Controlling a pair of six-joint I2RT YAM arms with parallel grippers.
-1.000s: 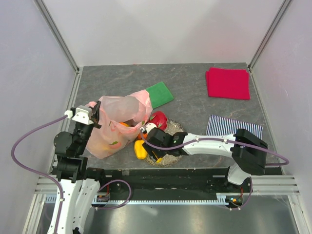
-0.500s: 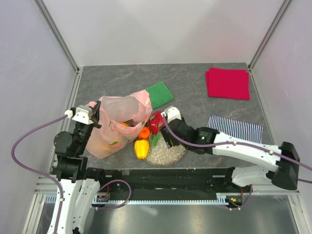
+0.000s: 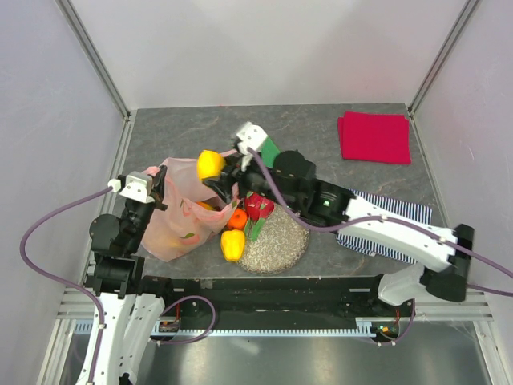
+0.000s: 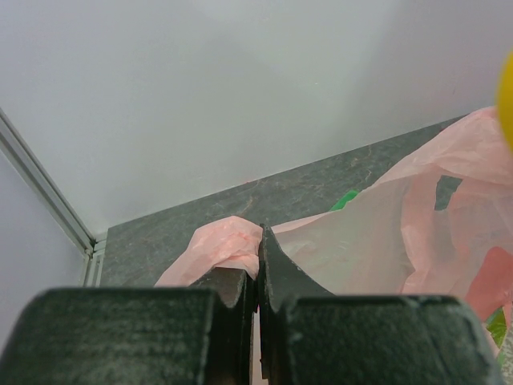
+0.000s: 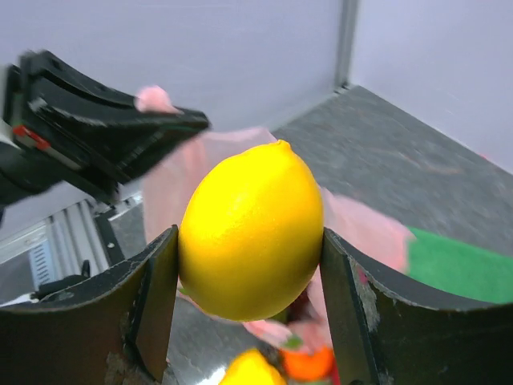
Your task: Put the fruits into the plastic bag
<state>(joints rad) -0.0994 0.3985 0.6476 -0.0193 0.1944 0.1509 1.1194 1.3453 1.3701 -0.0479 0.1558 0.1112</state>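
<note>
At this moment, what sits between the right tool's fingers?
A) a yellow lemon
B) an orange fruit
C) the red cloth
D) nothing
A: in the right wrist view the yellow lemon fills the gap between the fingers of the right tool, both pressed against its sides.

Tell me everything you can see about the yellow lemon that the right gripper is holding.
The lemon is a bright yellow oval with a small nub at its upper end and smooth, faintly dimpled skin that looks like plastic. It appears whole and unmarked. The right gripper holds it in the air, with its dark fingers pressed against opposite sides. Seen from above, the lemon hangs over the far part of the plastic bag. As far as can be seen, it touches nothing but the fingers.
</note>
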